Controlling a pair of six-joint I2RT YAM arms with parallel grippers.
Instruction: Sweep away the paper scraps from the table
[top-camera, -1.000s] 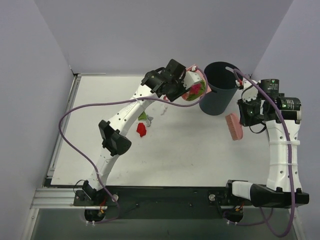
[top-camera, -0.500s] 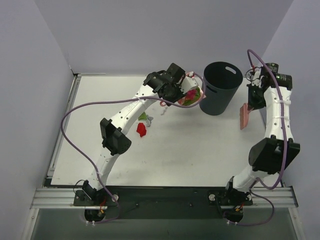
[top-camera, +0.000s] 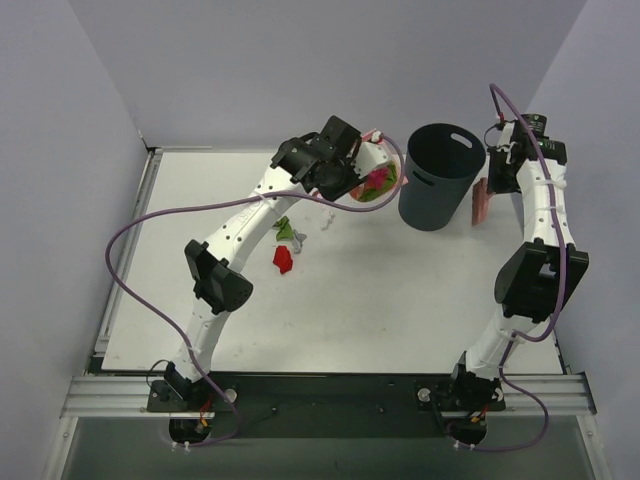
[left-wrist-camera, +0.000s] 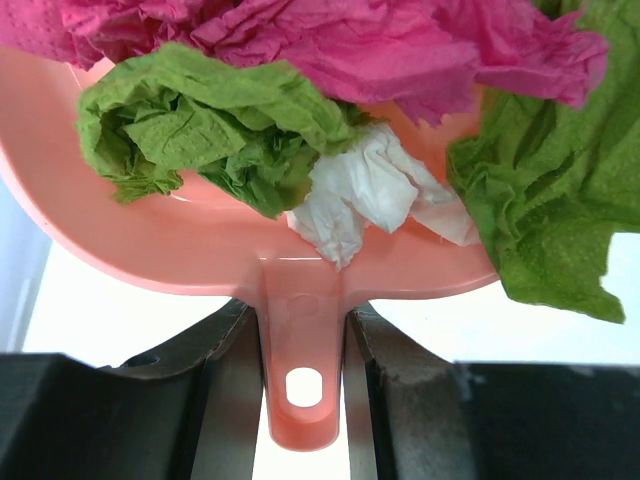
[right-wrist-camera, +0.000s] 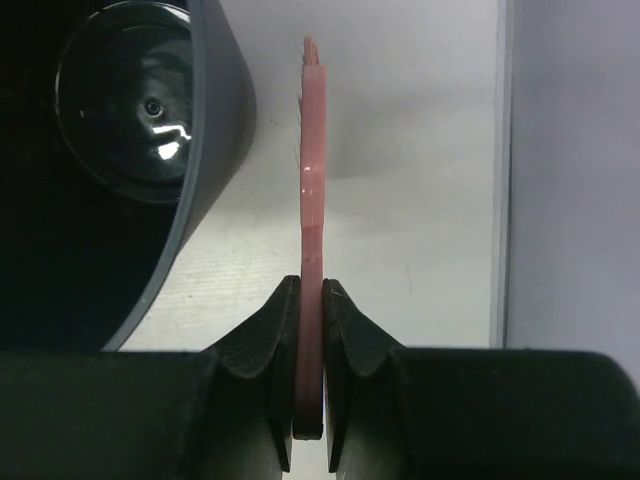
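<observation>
My left gripper (top-camera: 345, 165) is shut on the handle of the pink dustpan (top-camera: 378, 180), held up just left of the dark bin (top-camera: 438, 175). In the left wrist view the dustpan (left-wrist-camera: 200, 255) holds green (left-wrist-camera: 200, 130), magenta (left-wrist-camera: 340, 35) and white (left-wrist-camera: 365, 195) paper scraps, and its handle sits between my jaws (left-wrist-camera: 300, 375). A red scrap (top-camera: 283, 259), a green scrap (top-camera: 285, 229) and a small grey scrap (top-camera: 299, 239) lie on the table (top-camera: 400, 300). My right gripper (top-camera: 497, 180) is shut on the pink brush (top-camera: 480, 203), right of the bin; the brush (right-wrist-camera: 312, 170) stands edge-on.
The dark grey bin stands at the back right of the table, and its wall (right-wrist-camera: 205, 150) fills the left of the right wrist view. Purple cables hang from both arms. Grey walls close in on the left, back and right.
My right arm has swung the brush from the table's right side back up beside the bin. My left gripper has shifted the loaded dustpan slightly, still next to the bin.
</observation>
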